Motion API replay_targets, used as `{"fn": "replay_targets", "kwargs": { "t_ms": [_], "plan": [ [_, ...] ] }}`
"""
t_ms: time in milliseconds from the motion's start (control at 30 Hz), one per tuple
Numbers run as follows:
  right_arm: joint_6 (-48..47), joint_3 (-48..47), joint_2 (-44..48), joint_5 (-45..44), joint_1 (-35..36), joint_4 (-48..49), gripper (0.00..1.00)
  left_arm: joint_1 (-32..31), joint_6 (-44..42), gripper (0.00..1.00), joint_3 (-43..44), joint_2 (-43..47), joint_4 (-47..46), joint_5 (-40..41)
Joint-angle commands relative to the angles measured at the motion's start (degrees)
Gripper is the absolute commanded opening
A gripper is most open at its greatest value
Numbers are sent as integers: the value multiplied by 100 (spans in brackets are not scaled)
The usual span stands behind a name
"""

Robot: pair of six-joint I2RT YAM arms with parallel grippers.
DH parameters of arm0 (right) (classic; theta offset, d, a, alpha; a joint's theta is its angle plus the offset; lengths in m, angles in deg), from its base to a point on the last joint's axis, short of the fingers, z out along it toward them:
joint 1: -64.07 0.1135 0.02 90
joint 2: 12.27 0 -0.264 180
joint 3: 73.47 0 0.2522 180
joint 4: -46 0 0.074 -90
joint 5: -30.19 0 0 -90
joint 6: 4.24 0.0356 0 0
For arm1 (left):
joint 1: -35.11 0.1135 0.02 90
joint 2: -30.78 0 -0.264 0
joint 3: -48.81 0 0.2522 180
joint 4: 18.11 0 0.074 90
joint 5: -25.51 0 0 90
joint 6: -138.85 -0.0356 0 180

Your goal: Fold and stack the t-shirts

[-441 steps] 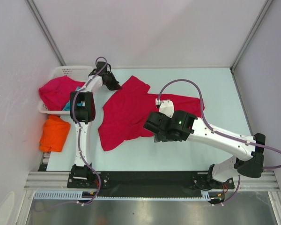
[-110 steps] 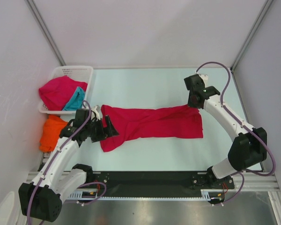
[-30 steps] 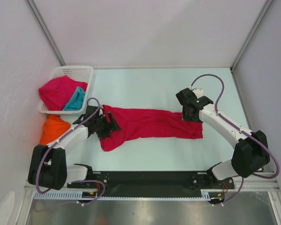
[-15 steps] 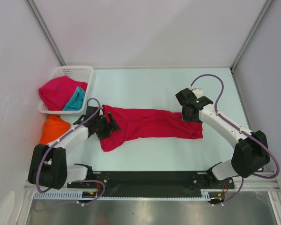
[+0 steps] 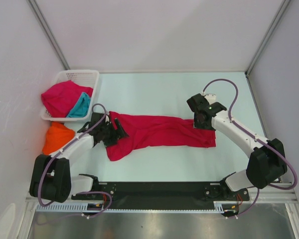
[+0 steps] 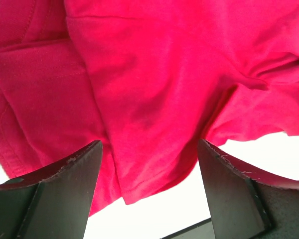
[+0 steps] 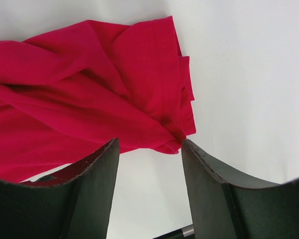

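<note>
crimson t-shirt (image 5: 164,130) laid as long band right of basket (image 5: 79,72). left gripper (image 5: 114,133) held spread wide over its basket-side end; right gripper (image 5: 202,122) part open over far end, cloth corner seen between jaws, unclamped.

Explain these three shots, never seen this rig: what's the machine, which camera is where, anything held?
Two robot arms are bolted at the near edge of a table. The wide shot looks down from above and behind them; the other two come from a camera on each wrist, its dark fingers at the bottom. A crimson t-shirt lies in a long band across it. The left pincer is at its left end, the right pincer at its right end; both stand open, gripping nothing. A white basket holds a red t-shirt and a teal one; an orange one lies beside it.
</note>
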Motion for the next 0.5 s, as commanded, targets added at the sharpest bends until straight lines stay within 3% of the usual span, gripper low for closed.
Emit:
{"fn": "replay_targets", "kwargs": {
  "t_ms": [0,467],
  "plan": [
    [42,-84,-16,-171,54,2,58,-22,6,82,300,264,147,105],
    [42,-93,-43,-241,63,-68,58,-22,32,82,46,-281,-363,26]
  ]
}}
